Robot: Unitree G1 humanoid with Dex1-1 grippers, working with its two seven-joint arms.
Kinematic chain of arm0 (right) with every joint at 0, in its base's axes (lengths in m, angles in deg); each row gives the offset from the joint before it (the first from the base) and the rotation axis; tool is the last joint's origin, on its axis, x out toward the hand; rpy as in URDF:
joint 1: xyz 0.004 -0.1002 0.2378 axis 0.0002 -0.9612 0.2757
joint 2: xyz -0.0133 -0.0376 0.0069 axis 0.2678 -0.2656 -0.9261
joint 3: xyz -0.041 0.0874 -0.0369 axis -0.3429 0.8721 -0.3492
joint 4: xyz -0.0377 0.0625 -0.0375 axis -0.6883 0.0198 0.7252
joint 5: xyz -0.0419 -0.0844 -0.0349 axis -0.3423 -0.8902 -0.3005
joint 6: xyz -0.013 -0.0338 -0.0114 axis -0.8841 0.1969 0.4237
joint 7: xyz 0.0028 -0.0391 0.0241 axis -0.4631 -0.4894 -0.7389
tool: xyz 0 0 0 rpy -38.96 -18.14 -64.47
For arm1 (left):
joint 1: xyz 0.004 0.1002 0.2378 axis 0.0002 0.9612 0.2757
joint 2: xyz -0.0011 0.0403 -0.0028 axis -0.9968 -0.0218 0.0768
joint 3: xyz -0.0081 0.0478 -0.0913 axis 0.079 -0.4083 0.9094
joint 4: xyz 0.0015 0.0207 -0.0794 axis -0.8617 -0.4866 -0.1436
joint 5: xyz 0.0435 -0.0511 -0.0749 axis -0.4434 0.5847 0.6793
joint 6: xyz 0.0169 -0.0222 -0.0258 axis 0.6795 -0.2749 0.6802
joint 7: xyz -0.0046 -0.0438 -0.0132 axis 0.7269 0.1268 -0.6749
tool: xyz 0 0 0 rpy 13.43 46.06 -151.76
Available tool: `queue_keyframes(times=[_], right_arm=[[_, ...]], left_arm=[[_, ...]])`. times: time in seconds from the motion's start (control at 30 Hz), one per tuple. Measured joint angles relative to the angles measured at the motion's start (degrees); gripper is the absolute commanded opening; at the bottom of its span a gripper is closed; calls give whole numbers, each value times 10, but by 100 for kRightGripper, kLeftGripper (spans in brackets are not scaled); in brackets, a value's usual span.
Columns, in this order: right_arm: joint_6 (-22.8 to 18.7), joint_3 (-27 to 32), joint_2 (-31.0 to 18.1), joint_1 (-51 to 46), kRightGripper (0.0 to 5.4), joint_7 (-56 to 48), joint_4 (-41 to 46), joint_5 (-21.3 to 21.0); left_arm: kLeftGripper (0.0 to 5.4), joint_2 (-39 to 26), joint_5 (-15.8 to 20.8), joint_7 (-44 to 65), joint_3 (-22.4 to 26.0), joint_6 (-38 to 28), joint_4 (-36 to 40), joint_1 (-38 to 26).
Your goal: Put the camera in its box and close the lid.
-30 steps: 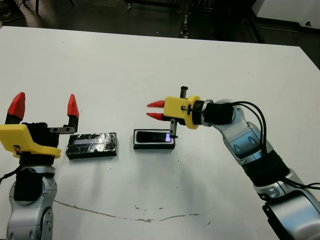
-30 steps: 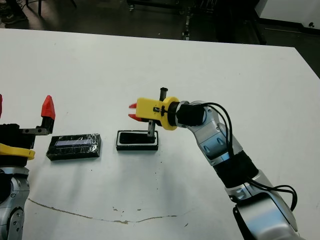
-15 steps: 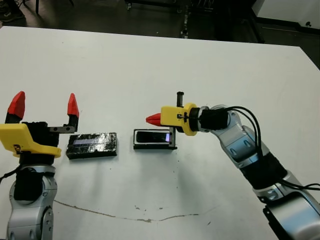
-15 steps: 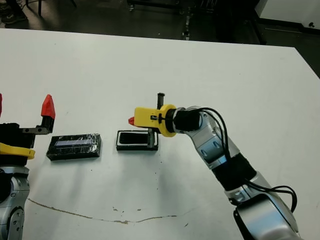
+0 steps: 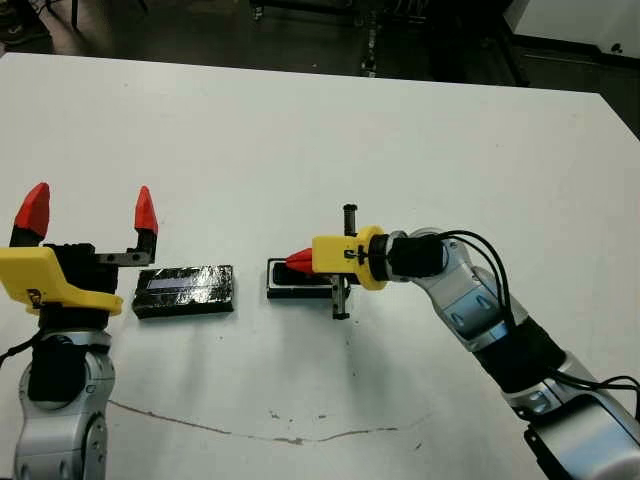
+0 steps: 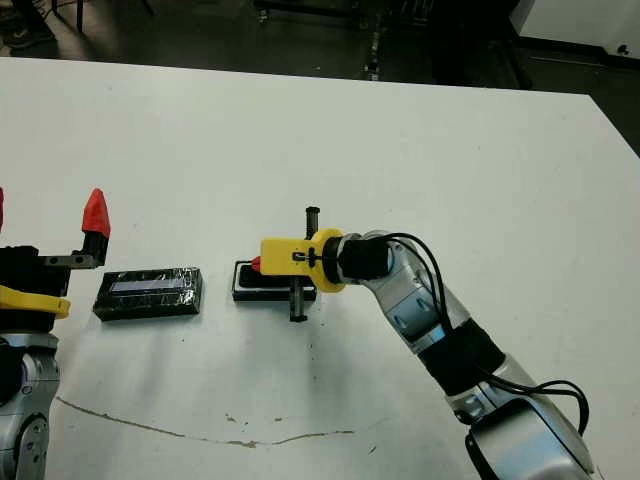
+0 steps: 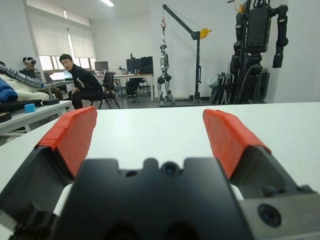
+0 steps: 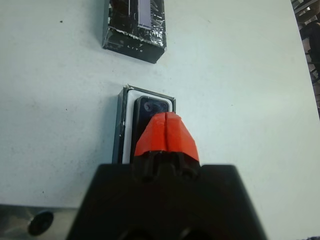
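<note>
Since 1.0 s ago, the right gripper [image 5: 297, 262] has been lowered and advanced toward picture left, its 2 red fingers brought together from spread; it is now seen pressed tip-down over the camera [image 8: 148, 114], nothing being held. The camera lies inside the box [image 8: 123, 125] at frame center, so seating appears to be finished or nearly so. The lid [image 5: 184, 291] rests flat on the white table [image 5: 300, 140], left of the box and apart from it. The left gripper [image 5: 90, 215] is held wide open and empty to the left of the lid, which remains to be fitted.
</note>
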Motion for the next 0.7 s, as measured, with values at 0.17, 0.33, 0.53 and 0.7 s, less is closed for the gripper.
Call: queue_keyframes(times=[0.17, 0.33, 0.53, 0.7], right_arm=[[0, 0, 1, -3, 1, 0, 0, -1], [0, -8, 0, -12, 1, -1, -2, -6], [13, -10, 0, -15, 1, 0, -6, -11], [29, -9, 0, -18, 1, 6, -16, -11]], left_arm=[[540, 1, 0, 0, 0, 0, 0, 1], [540, 5, 3, 0, 0, 0, 1, 3], [540, 5, 3, 0, 0, 0, 1, 4], [540, 5, 3, 0, 0, 0, 1, 4]])
